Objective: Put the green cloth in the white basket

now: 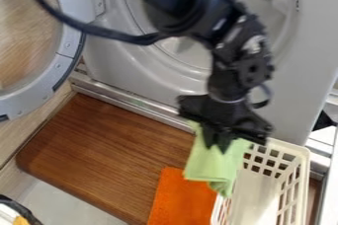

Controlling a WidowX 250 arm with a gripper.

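Black robot arm sections loom nearest the camera, slanting down from the top edge, with a loose black cable looping out to the left. At the arm's lower end, the fingers point down and are nearly together, with the green cloth apparently pinched between them by its upper part. Its folds hang below, over the near-left side of the white basket, a lattice-walled plastic bin at lower right. How high the cloth is above the rim cannot be told. Just left of the basket, an orange cloth lies on a brown wooden board; behind stands a grey appliance with its round door open. The likeliest fault is a release too far left: much of the green cloth appears left of the opening, so it could drape over the rim or slide down onto the orange one. Its limp lower corner might also snag on the lattice if the arm moves right while too low, tipping or dragging the basket. A grip on so little fabric could slip early, and thin cloth may cling when the fingers part. Moving farther over the basket before letting go would reduce the risk of a spill.
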